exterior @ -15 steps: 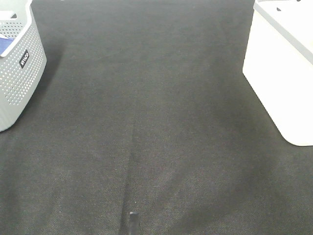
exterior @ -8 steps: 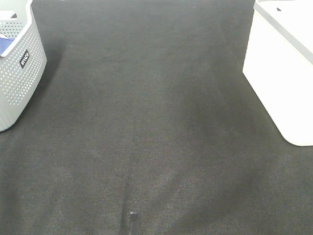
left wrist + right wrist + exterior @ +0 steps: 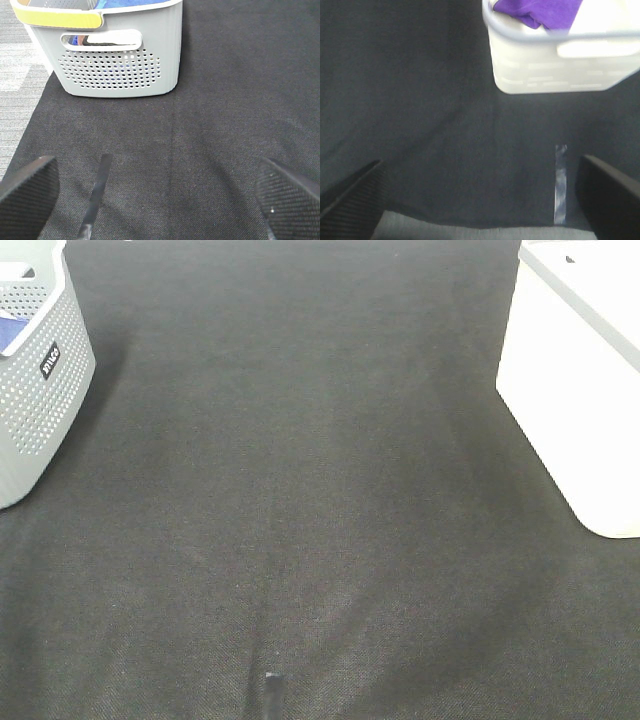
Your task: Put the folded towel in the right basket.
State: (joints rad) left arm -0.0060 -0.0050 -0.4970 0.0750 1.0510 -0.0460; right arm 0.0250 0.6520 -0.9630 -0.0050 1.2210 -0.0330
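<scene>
Both my pincers hang released above the dark woven table mat (image 3: 320, 490). My left pincer (image 3: 155, 200) has its two black ribbed fingers (image 3: 27, 192) spread wide apart, holding nothing. My right pincer (image 3: 480, 200) is likewise spread, its fingers (image 3: 355, 195) at the edges of the wrist view, empty.

The grey perforated plastic basket (image 3: 40, 390) sits at the far left of the mat; the left wrist view shows its yellow rim strip (image 3: 57, 17) and something blue inside.

The white plastic basket (image 3: 570, 390) sits at the far right. In the right wrist view, the purple folded towel (image 3: 537, 11) lies inside that white basket (image 3: 560, 65), against its near wall.

A strip of clear tape (image 3: 560, 182) lies on the mat near the right pincer. A dark strip (image 3: 97, 192) lies on the mat near the left pincer.
</scene>
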